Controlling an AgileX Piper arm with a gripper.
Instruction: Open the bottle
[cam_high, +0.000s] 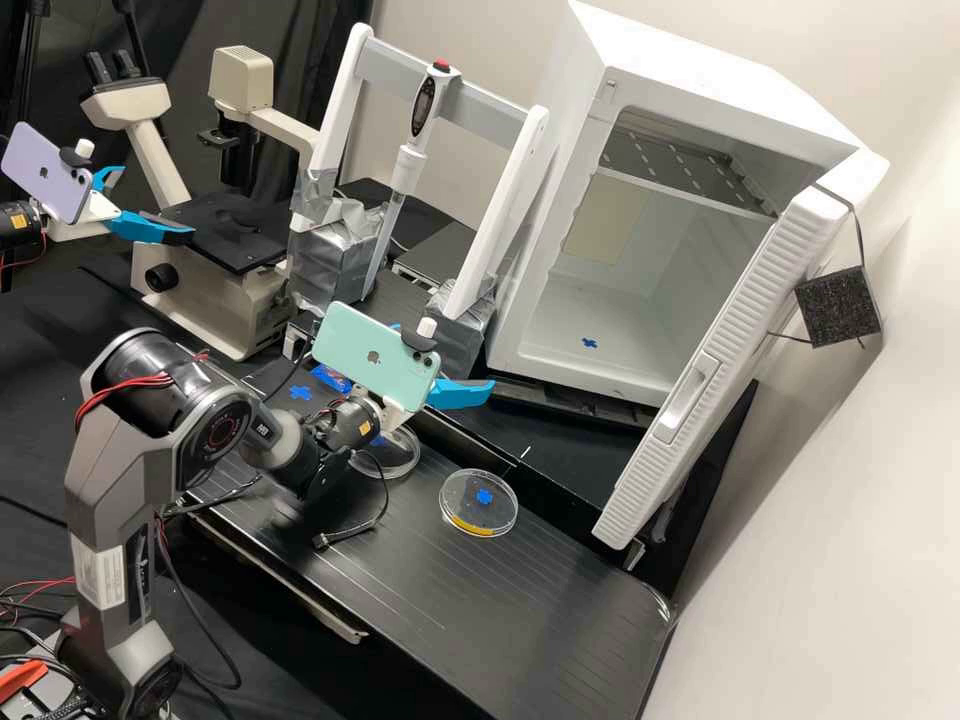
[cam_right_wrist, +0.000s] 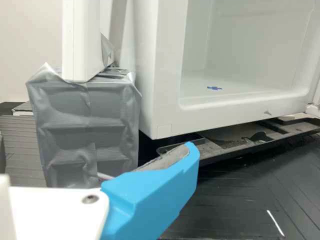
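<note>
In the high view, the gripper (cam_high: 458, 394) is over the middle of the bench, above the track's back edge, left of the white cabinet. One blue finger points right; a bit of the other's blue shows behind the green phone, well apart from it, so the gripper stands open. Nothing is seen held. The wrist view has the gripper (cam_right_wrist: 155, 192) with one blue finger in front of the cabinet's lower corner. A round clear dish (cam_high: 479, 518) with a yellow band at its edge lies on the black track, and a second clear dish (cam_high: 400, 463) lies partly under the wrist.
The white cabinet (cam_high: 550, 369) stands open at the back right, its door (cam_high: 730, 360) jutting forward. Left of it are a white frame on taped grey blocks (cam_high: 330, 260) with an upright pipette, then a microscope (cam_high: 220, 310). A second arm's gripper is at the far left.
</note>
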